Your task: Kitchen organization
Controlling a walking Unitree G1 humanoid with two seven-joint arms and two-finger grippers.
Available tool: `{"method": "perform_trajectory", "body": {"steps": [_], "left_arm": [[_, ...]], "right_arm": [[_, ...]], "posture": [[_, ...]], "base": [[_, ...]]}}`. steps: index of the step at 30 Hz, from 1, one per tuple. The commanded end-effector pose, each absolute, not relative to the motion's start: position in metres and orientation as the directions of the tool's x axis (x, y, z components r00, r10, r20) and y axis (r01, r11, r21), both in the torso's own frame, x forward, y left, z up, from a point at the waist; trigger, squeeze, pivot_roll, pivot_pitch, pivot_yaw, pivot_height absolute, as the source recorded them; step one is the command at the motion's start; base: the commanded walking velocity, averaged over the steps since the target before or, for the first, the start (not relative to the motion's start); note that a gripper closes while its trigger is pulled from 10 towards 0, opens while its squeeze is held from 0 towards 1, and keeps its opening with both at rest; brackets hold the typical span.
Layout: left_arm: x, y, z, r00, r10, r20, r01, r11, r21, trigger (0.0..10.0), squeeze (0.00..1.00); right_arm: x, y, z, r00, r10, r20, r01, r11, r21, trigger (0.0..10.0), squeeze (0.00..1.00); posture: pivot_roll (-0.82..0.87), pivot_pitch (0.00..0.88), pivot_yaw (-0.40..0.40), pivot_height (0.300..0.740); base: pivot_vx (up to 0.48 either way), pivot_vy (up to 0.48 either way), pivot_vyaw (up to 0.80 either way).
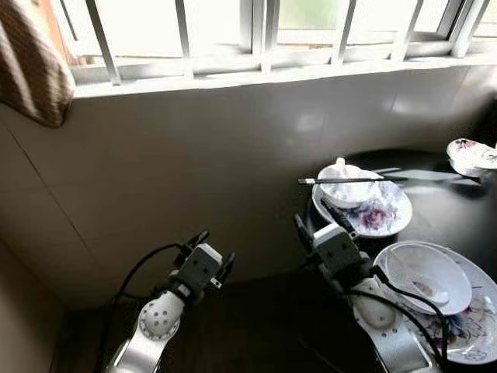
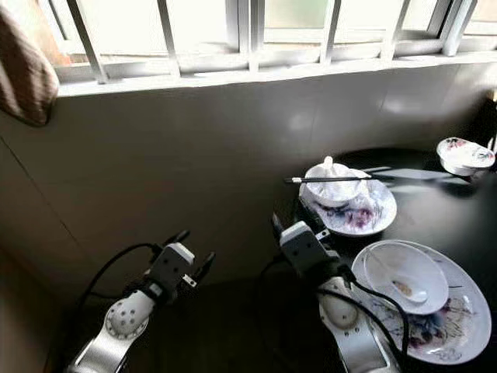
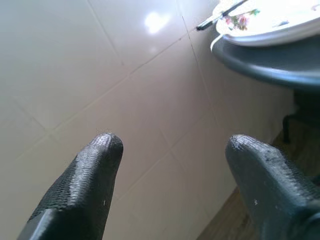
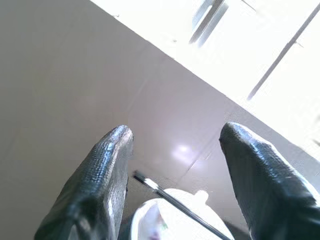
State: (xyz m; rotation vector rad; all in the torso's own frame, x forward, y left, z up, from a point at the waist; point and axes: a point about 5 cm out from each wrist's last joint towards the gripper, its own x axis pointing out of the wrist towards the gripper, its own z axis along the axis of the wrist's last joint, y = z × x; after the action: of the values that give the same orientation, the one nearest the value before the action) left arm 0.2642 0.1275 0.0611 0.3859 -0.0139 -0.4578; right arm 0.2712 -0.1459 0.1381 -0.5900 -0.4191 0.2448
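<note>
Two grippers gape, left (image 3: pixel 172 150) and right (image 4: pixel 175 140) — chopsticks (image 1: pixel 349 180) seemingly across bowl (image 1: pixel 349 186).

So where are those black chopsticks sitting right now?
The black chopsticks lie across the rim of a small white bowl on a flowered plate, on the dark table to the robot's right, just beyond its right gripper.
</note>
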Motion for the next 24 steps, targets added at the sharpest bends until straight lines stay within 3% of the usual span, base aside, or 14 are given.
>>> {"method": "perform_trajectory", "body": {"steps": [1, 17, 24], "left_arm": [[0.263, 0.123, 0.061, 0.89, -0.45, -0.072, 0.444, 0.821, 0.358, 10.0, 0.0], [0.265, 0.126, 0.061, 0.896, -0.44, -0.065, 0.436, 0.84, 0.323, 10.0, 0.0], [0.264, 0.127, 0.061, 0.895, -0.44, -0.069, 0.438, 0.841, 0.316, 10.0, 0.0]], "right_arm": [[0.272, -0.149, 0.143, 0.888, 0.321, 0.328, -0.085, 0.817, -0.57, 10.0, 0.0], [0.276, -0.183, 0.128, 0.966, 0.136, 0.22, -0.031, 0.906, -0.422, 10.0, 0.0], [0.267, -0.202, 0.132, 0.976, 0.184, 0.117, -0.117, 0.894, -0.433, 10.0, 0.0]], "posture": [[0.02, 0.0, 0.037, 0.74], [0.02, 0.0, 0.024, 0.74], [0.01, 0.0, 0.028, 0.74]], "base": [[0.0, 0.0, 0.0], [0.0, 0.0, 0.0], [0.0, 0.0, 0.0]]}}
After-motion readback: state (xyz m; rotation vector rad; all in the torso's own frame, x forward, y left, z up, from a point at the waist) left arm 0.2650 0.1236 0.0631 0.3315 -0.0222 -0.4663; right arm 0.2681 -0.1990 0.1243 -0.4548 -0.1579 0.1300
